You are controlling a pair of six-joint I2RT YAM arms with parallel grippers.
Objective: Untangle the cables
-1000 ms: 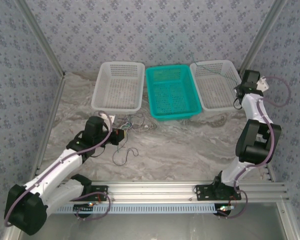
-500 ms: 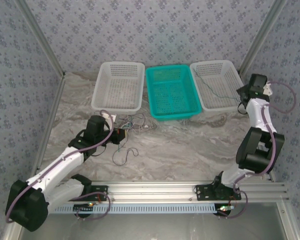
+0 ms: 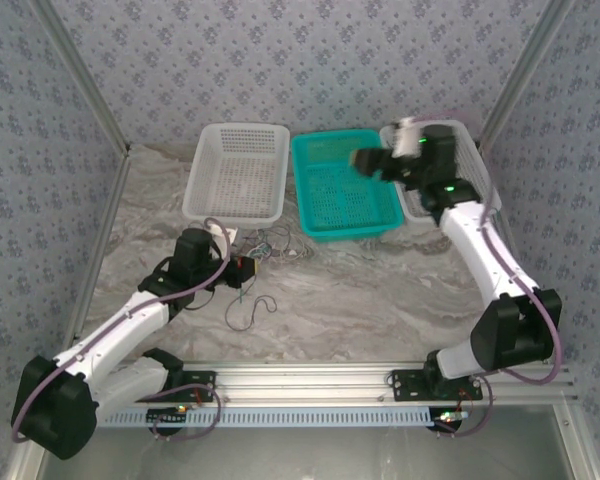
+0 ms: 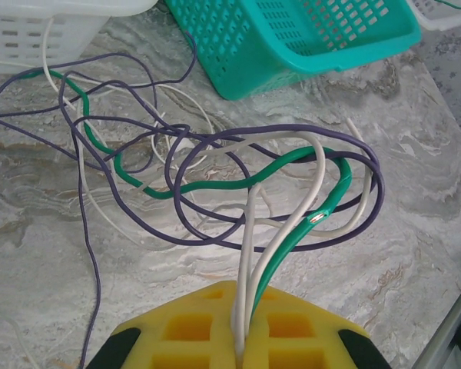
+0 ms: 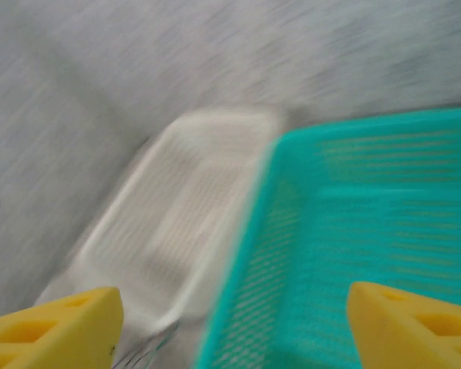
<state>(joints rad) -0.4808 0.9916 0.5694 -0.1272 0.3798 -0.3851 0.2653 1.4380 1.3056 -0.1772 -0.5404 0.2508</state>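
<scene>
Clamped together, the yellow ribbed fingers of the left gripper (image 4: 242, 307) are seen pinching strands of the cables (image 4: 215, 181): two whitish-grey lengths and a green one, all rising out of the seam between the pads. The cables are thin, smooth, limp coated wires in green, purple and whitish-grey. They are spread in overlapping loops on the grey, marble-veined table (image 4: 422, 192), just beyond the fingers and near the corner of a teal plastic lattice basket (image 4: 292, 38). A small bright mark is visible on the green strand where it bends. In the overhead view the tangle is found between the left gripper and the baskets, with one dark loop (image 3: 252, 310) laid apart from it, nearer the arm bases. The right gripper (image 5: 230, 330) is held wide apart, with nothing between its yellow fingers. It is poised above the teal basket, beside a white plastic lattice basket (image 5: 180, 223); both baskets are blurred in its own camera.
</scene>
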